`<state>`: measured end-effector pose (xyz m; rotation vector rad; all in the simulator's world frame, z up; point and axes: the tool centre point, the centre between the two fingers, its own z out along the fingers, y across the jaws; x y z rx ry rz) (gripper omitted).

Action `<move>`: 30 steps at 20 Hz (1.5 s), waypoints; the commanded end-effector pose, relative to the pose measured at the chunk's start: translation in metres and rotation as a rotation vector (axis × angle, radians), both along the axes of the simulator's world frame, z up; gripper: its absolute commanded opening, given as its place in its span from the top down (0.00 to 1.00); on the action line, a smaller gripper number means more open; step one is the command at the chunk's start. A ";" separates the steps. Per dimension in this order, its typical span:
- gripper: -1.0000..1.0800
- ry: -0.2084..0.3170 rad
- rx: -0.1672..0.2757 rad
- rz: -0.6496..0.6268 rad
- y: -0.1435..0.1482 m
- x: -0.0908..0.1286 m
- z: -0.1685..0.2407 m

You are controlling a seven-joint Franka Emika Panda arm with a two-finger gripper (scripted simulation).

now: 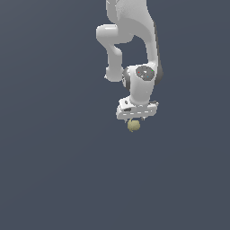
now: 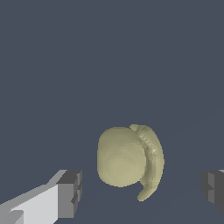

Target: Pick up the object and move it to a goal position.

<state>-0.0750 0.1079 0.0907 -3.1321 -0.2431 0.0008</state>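
In the exterior view, the arm (image 1: 134, 49) hangs straight down over the plain bench (image 1: 49, 179), none of whose edges or corners show, so you can place nothing against them. The lump (image 1: 133, 125) peeks out just beneath the gripper (image 1: 136, 117). From here you cannot tell whether the jaws are apart or whether the lump is touched, since the white hand body covers them. My reading is that you are in the approach, just before the grasp.

In the wrist view, you get what the other view hides: the jaws stand wide apart, one dark fingertip (image 2: 70, 192) on one side and the other at the opposite border of the picture, with the lump between them and touching neither. The lump lies nearer the first fingertip than the other. It also shows a curved ridge along one flank, so it is not evenly round.

To do this step well, shift sideways until the lump is centred between the pads, lower until they flank its broadest part, then close slowly. Watch that ridge, as an uneven grip could roll the lump out. No goal marker shows in either view.
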 end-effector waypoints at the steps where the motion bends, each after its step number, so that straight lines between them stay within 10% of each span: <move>1: 0.04 0.000 0.000 0.000 0.000 0.000 0.000; 19: 0.04 0.000 0.000 0.002 0.001 -0.002 -0.051; 20: 1.00 0.000 0.000 0.002 0.001 -0.002 -0.051; 30: 1.00 -0.002 0.000 0.002 0.001 -0.001 -0.050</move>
